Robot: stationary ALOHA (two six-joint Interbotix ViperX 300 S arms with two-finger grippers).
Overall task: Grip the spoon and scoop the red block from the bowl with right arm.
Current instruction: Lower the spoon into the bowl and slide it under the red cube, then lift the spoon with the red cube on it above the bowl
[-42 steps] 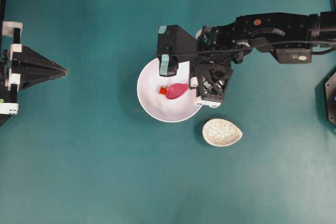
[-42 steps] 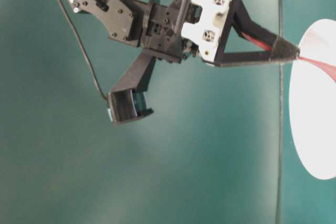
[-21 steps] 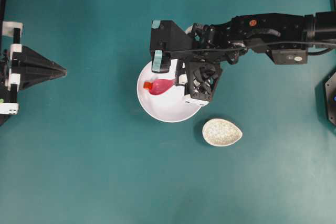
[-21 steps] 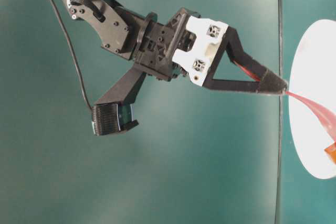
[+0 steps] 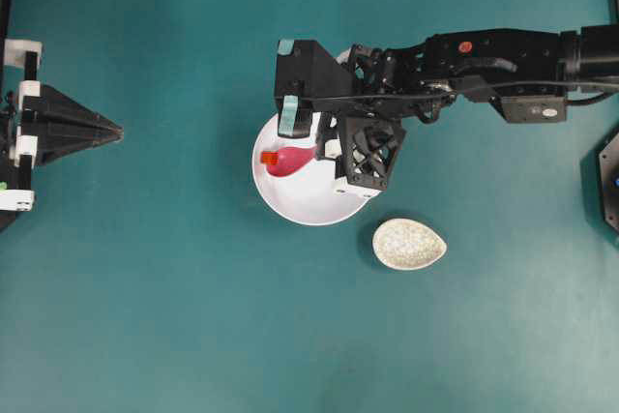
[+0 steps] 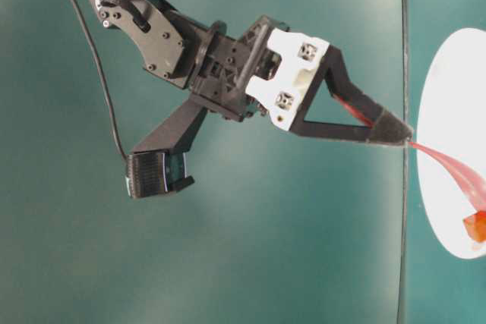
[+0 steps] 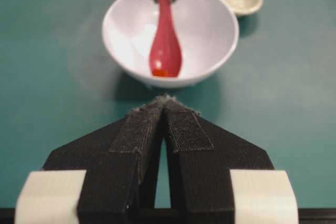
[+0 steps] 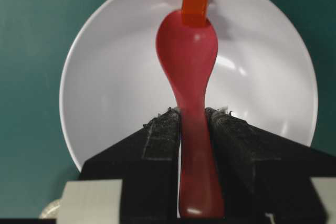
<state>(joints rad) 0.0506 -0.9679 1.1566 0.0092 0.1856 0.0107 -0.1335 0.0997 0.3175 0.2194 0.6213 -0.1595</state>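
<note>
Spoon tip of the glossy pink-magenta soup spoon (image 8: 187, 61), clamped in the right arm's black two-finger claw (image 8: 192, 124), has slid across the large white bowl (image 8: 105, 77) to its far wall. It now carries the tiny red-orange block (image 8: 194, 9) at its lip, so I judge the scoop nearly made. The left claw (image 7: 166, 109) rests closed, holding nothing.

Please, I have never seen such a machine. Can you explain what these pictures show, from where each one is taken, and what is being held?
Two black robot arms work over a green table. One picture looks down from above, one from table height, and one camera rides on each arm. The right gripper is shut on a pink spoon over a white bowl. A small red block sits at the spoon's tip. The left gripper is shut and holds nothing. A speckled grey dish lies beside the bowl.
</note>
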